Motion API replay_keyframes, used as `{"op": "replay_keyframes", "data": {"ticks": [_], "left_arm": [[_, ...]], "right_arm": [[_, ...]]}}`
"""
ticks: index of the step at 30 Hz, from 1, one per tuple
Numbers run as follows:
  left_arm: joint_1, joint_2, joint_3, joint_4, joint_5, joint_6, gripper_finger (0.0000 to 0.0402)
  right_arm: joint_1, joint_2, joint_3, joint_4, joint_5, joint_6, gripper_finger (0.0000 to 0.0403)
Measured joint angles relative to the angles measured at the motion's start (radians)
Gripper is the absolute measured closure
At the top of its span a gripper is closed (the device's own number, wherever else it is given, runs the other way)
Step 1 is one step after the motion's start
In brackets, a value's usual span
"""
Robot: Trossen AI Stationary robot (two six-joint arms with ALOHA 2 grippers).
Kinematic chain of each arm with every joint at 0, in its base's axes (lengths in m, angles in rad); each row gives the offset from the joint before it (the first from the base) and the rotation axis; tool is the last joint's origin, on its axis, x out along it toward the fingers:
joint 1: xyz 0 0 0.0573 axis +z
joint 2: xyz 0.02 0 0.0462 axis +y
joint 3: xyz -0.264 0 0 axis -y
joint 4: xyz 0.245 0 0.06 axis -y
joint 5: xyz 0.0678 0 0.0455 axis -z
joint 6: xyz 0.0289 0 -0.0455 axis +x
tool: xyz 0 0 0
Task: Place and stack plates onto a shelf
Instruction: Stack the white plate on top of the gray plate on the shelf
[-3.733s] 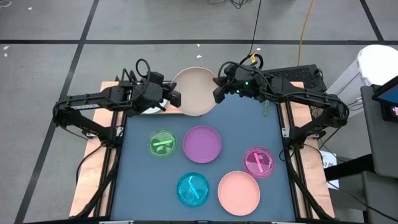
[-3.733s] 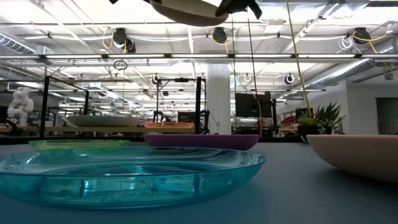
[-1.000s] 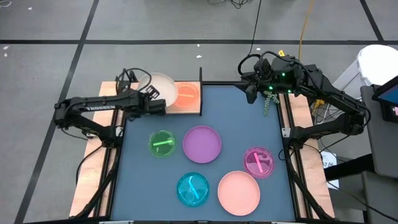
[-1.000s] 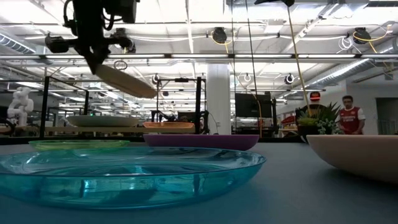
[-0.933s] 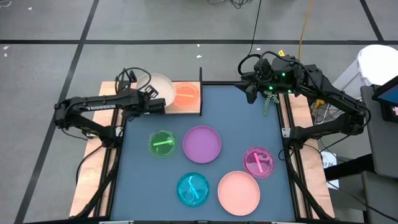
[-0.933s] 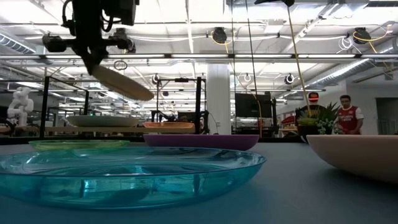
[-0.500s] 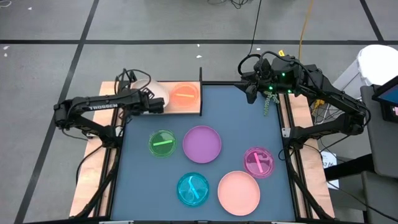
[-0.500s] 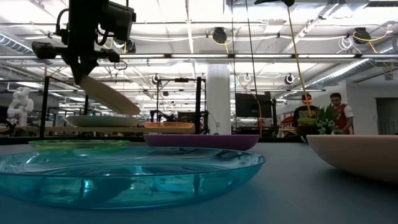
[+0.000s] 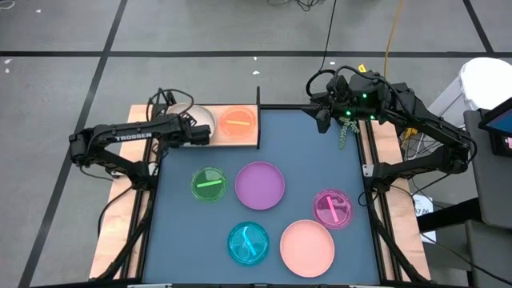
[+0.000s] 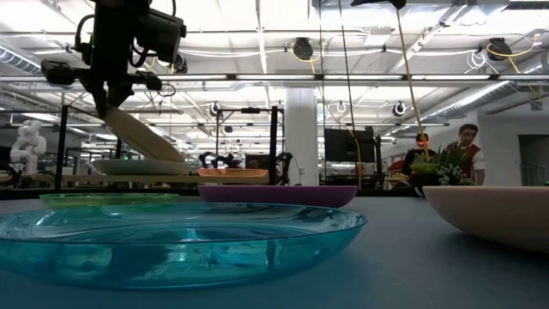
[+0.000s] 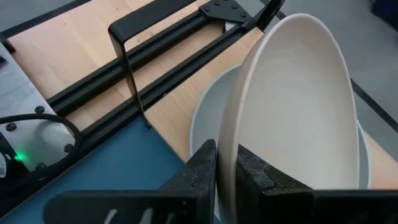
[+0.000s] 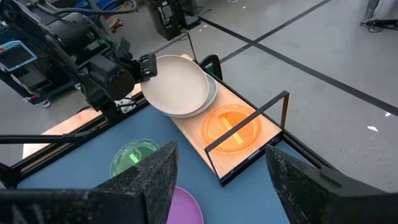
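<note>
The shelf [image 9: 250,140], a light wooden board with a black upright [image 9: 258,116], stands at the table's far left. On it lie an orange plate [image 9: 238,122] and a pale blue-white plate [image 11: 202,118]. My left gripper [image 9: 194,136] is shut on a cream plate [image 11: 292,106], tilted above the pale one [image 10: 141,166]. The cream plate [image 10: 141,133] slopes down and its low edge reaches the pale plate. My right gripper [image 9: 322,122] hangs open and bare over the table's far right. My left gripper pinches the cream plate's near rim [image 11: 225,163] between its two fingers, one on the upper face and one on the underside. The fingers slant down from the table's left side. The plate is tilted, high at the gripper, its low far edge [image 10: 176,157] at the pale plate.
On the dark blue tabletop lie a green plate [image 9: 209,184], a purple plate [image 9: 260,185], a teal plate [image 9: 248,243], a salmon plate [image 9: 307,246] and a magenta plate [image 9: 334,208]. People stand in the room beyond the table [image 10: 467,150].
My left gripper has gone down and toward the table's left edge with the cream plate. The plate has sunk over the pale plate and now slopes down onto it, where before it hung well above the shelf.
</note>
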State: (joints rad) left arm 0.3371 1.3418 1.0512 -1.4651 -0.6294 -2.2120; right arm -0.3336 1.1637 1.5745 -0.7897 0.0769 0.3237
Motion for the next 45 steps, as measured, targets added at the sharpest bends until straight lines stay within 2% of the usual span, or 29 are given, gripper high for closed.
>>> {"op": "replay_keyframes", "data": {"ticks": [18,22,28,35,40,45], "left_arm": [[0.003,0.001,0.000,0.012,-0.003,0.082,0.0359],[0.003,0.001,-0.015,0.063,-0.028,0.108,0.0356],[0.002,0.001,-0.057,0.090,0.017,0.105,0.0303],[-0.008,0.001,-0.058,0.073,0.020,0.108,0.0253],[-0.046,-0.001,-0.012,0.094,-0.004,0.259,0.0248],[-0.119,-0.001,0.050,0.226,-0.044,0.584,0.0247]], "right_arm": [[0.000,0.000,0.000,0.009,0.000,0.004,0.0181],[0.000,0.000,0.000,0.009,0.000,0.004,0.0181],[0.000,0.000,0.000,0.008,0.000,0.005,0.0181],[0.000,0.000,0.000,0.008,0.000,0.008,0.0181],[0.000,0.000,0.000,0.008,0.000,0.008,0.0181],[0.000,-0.001,-0.012,0.017,0.000,0.009,0.0181]]}}
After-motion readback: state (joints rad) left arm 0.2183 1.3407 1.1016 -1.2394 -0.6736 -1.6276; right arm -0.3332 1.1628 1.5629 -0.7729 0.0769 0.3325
